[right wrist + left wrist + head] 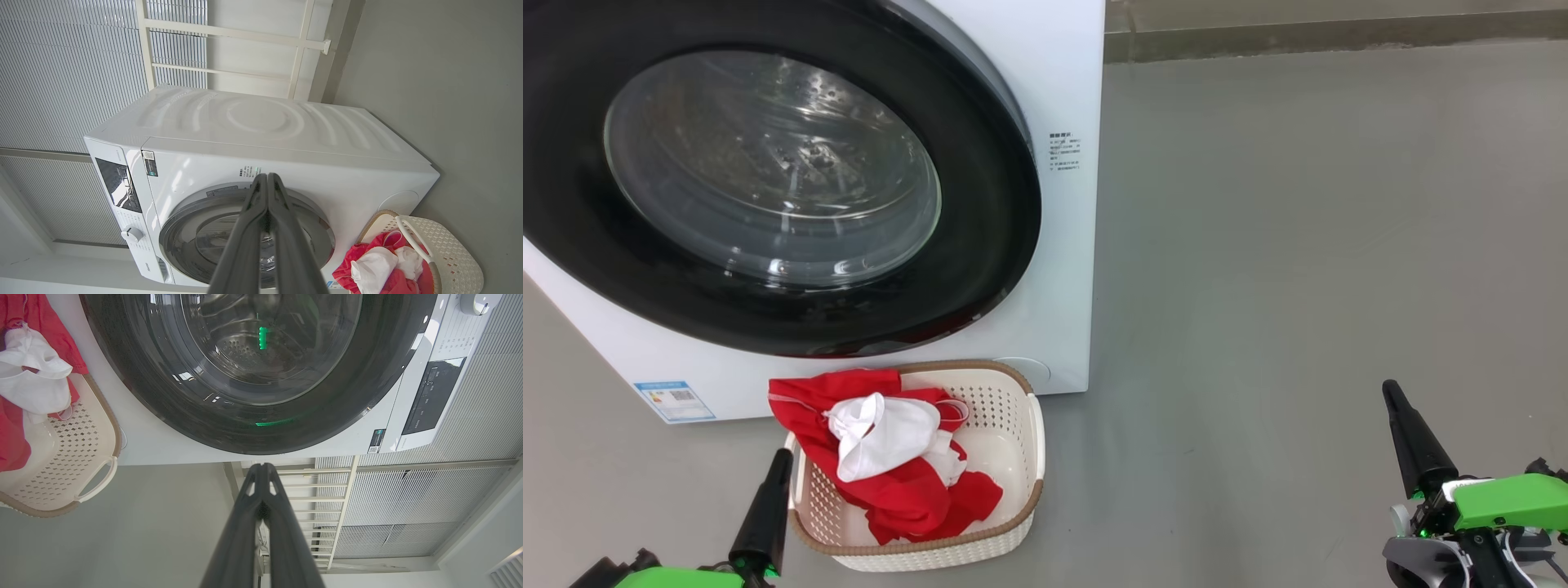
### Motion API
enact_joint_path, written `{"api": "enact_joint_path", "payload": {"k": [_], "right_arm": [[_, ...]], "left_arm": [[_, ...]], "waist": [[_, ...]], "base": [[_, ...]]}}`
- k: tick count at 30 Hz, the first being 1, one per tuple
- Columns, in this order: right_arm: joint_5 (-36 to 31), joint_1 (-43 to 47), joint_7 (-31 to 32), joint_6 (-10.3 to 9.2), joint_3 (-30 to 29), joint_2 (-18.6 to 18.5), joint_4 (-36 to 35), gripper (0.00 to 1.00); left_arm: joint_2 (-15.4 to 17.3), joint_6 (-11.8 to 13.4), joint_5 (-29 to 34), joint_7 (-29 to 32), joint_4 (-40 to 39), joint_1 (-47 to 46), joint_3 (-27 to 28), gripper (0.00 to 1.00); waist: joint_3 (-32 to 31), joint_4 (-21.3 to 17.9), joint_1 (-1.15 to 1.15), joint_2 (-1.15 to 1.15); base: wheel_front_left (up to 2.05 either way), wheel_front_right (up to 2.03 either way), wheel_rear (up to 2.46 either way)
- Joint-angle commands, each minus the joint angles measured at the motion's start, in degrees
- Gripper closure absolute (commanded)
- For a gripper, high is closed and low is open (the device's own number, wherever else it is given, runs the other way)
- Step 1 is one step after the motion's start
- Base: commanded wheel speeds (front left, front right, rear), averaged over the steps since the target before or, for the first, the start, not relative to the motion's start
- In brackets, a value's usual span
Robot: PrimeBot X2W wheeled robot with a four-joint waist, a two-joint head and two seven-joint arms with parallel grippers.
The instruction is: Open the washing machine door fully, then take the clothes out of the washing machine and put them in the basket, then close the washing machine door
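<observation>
Grey floor (1298,245) stretches out smooth around everything. On it sits the basket (999,398), just in front of the washing machine (1066,90), and the clothes (907,498) lie in it in a heap. They are red with a white piece on top. One red corner hangs over the basket's far left rim.

The clothes look soft, light and floppy. They would sag and slip if pinched by a thin edge. The best place to take hold is a thick bunched fold near the top of the heap.

The basket is thin plastic full of little holes. It looks light enough to skid if bumped. It has loop handles at its sides.

Behind it is the washing machine door (768,171). It looks shut flat against the white front, so that step seems done. Its black rim is shiny and likely slippery. The glass bowl is hard and should not be knocked. The door looks stiff and heavy to swing. No handle can be made out, so the outer edge of the rim is the likely place to pull.

The left claw (781,461) sits low, just beside the basket's left side. It is pinched tight with nothing in it. The right claw (1390,392) is well apart on the right, over the floor. It is pinched tight and empty too.
</observation>
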Motion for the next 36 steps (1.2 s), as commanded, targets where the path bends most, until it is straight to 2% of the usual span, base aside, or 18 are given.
{"api": "enact_joint_path", "payload": {"k": [1, 36], "right_arm": [[-0.3, -2.4, 0.3, 0.03, 0.9, -0.5, -1.7, 1.00], [-0.6, -2.4, 0.5, 0.03, 0.6, -0.2, -1.7, 1.00]], "left_arm": [[0.4, 0.0, -0.4, 0.3, -1.2, -2.4, 2.1, 1.00], [0.3, 0.0, -0.3, 0.4, -1.2, -2.4, 2.3, 1.00]], "waist": [[0.0, 0.0, 0.00, 0.00], [0.0, 0.0, 0.00, 0.00]], "base": [[0.00, 0.00, 0.00], [0.00, 0.00, 0.00]]}}
